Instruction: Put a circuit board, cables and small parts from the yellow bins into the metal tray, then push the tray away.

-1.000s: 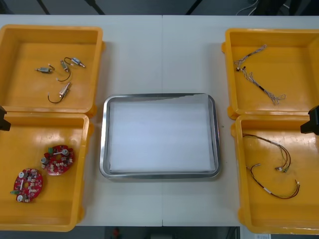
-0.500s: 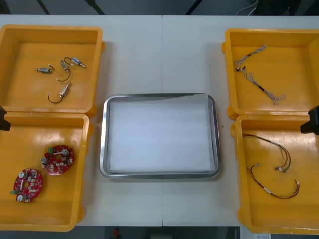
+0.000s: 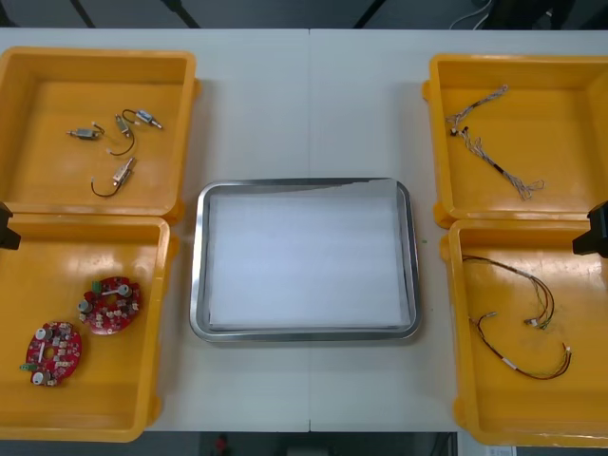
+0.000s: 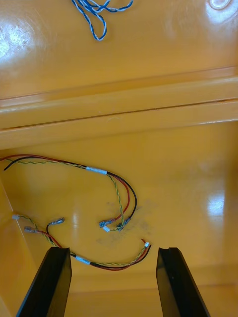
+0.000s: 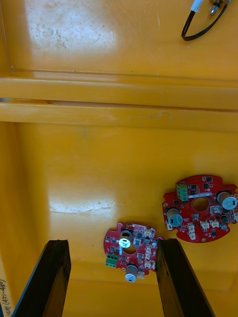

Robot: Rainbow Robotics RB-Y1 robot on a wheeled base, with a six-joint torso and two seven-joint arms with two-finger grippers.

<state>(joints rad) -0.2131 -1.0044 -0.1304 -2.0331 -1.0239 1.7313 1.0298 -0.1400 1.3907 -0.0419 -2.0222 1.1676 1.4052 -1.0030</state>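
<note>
My left gripper (image 5: 111, 242) hangs open over the near left yellow bin (image 3: 161, 332), at the table's left edge (image 3: 5, 228). Two round red circuit boards lie in that bin: one (image 5: 130, 250) (image 3: 53, 352) just beyond and between my fingertips, the other (image 5: 201, 208) (image 3: 111, 304) farther off. My right gripper (image 4: 113, 250) stands open over the near right bin (image 3: 456, 332), above red and yellow cables (image 4: 114, 198) (image 3: 518, 318). The metal tray (image 3: 198, 266), white inside, sits between the bins with nothing in it.
The far left bin (image 3: 95, 57) holds small metal parts (image 3: 119, 142) (image 5: 203, 20) with black leads. A twisted blue and white cable (image 3: 494, 142) (image 4: 94, 12) lies in the far right bin (image 3: 437, 142). Bare table surrounds the tray.
</note>
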